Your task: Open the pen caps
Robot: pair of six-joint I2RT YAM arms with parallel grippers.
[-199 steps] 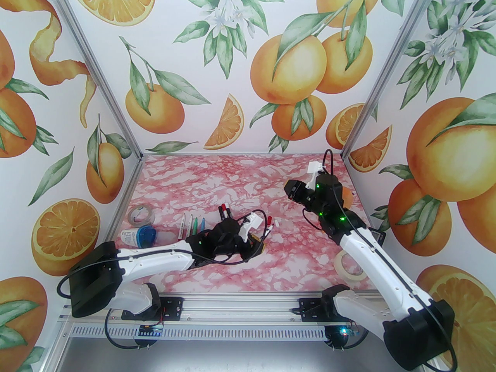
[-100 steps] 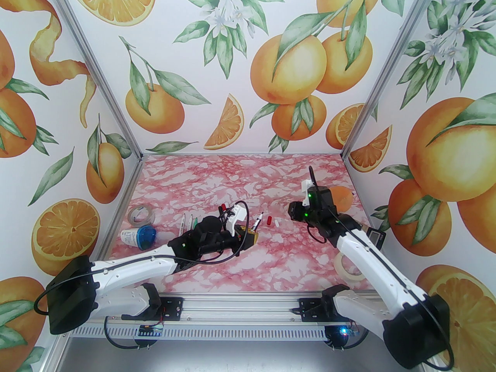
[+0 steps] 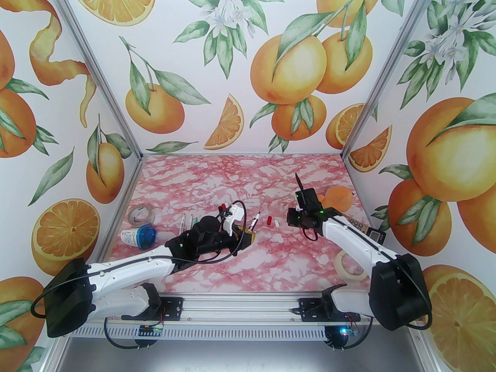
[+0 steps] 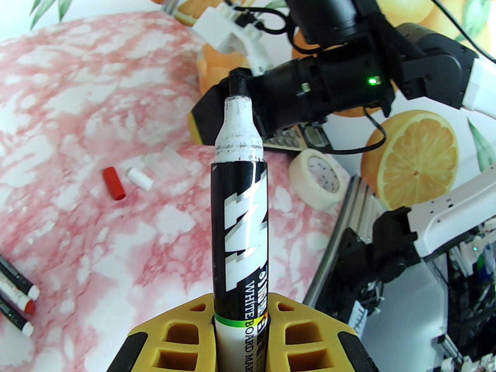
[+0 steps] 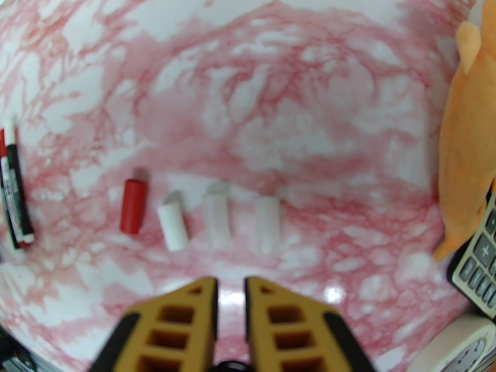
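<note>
My left gripper (image 3: 248,235) is shut on a black whiteboard pen (image 4: 238,215), held tilted up off the table with its dark tip bare. Just right of it, a red pen cap (image 3: 268,220) and a white pen cap (image 3: 277,222) lie loose on the table. The right wrist view shows this red cap (image 5: 133,207) and white cap (image 5: 173,227) beside two pale caps (image 5: 217,217) in a row. My right gripper (image 5: 230,285) hovers just short of that row, shut on a dark pen cap. More pens (image 3: 188,222) lie left of the left arm, partly hidden by it.
A grey tape roll (image 3: 141,214) and a blue-lidded tub (image 3: 138,236) sit at the left edge. An orange plush toy (image 3: 339,197), a calculator (image 3: 372,233) and a masking tape roll (image 3: 348,266) crowd the right side under my right arm.
My left arm has drawn back toward the near left, and the bare-tipped pen now stands clear in its grip. My right gripper has come down and forward to the row of caps.
</note>
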